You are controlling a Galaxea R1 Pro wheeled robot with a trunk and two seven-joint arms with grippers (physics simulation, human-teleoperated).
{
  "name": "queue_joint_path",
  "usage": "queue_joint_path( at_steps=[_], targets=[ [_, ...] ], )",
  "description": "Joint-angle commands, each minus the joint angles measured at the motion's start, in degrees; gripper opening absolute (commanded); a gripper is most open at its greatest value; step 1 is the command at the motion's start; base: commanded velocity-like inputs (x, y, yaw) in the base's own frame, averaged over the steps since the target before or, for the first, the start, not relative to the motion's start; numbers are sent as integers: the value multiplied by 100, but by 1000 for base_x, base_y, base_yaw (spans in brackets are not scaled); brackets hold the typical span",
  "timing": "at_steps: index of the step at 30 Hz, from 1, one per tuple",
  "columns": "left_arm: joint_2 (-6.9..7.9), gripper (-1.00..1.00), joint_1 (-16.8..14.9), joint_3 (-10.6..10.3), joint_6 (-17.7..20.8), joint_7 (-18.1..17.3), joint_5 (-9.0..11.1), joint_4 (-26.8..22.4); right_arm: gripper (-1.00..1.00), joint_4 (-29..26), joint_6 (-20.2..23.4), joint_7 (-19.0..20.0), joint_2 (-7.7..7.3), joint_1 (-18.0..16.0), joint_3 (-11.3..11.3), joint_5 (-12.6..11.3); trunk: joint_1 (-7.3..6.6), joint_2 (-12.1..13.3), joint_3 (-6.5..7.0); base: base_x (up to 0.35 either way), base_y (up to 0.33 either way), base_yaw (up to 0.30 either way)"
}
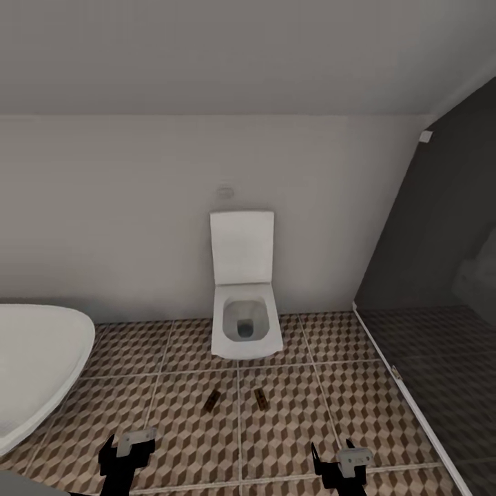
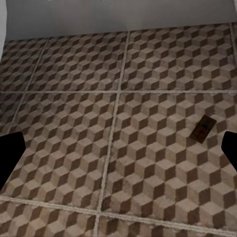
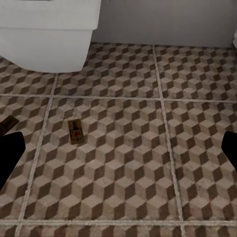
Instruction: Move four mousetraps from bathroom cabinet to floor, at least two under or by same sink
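Both claws sit low over the floor (image 1: pixel 289 427): left claw (image 1: pixel 127 455) and right claw (image 1: pixel 342 468), fingers spread apart, holding nothing; two mousetraps lie flat on the tiles ahead, one (image 1: pixel 212 401) left of a grout line, the other (image 1: pixel 260 398) right of it, near each other; toilet (image 1: pixel 244 324) stands behind them, lid up; sink (image 1: pixel 34 365) at left.

You see the floor (image 1: pixel 289 441) tiled in a brown cube pattern. Two mousetraps lie on it near the toilet (image 1: pixel 244 331): one (image 1: pixel 212 401) left of a grout line, the other (image 1: pixel 260 398) just right.
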Motion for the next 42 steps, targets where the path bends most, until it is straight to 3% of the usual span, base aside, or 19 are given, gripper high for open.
queue_joint_path(
  at_steps=[1,12,18,23,28,33,35,42],
  targets=[
    [0,100,-11,-33,-16,39,-6,-17,100,5,-17,-16,2,-4,52,-53,-22,38,13,0,0,0],
    [-2,100,-11,-42,-15,39,-6,-66,100,5,-17,-14,-4,-4,52,-53,-264,479,210,0,0,0],
    [0,100,9,-332,-255,50,-6,-406,100,5,-31,-8,-14,-4,52,-53,-396,720,318,0,0,0],
    [3,100,138,-389,-530,267,-6,-537,100,5,-46,-8,-14,-4,51,-53,-506,920,408,0,0,0],
    [24,100,325,-404,-910,769,-6,-661,100,5,-50,-7,-15,-4,52,-53,-615,1121,498,0,0,0],
    [156,100,552,-414,-1289,1103,-6,-717,100,5,-53,-7,-16,0,52,-53,-725,1321,587,0,0,0],
    [289,100,622,-416,-1410,1166,-6,-728,100,5,-57,-7,-20,-2,51,-53,-769,1401,623,0,0,0],
    [621,100,698,-413,-1410,1223,-6,-717,100,5,-76,-10,-29,3,46,-53,-923,1682,749,0,0,0]
  ],
)
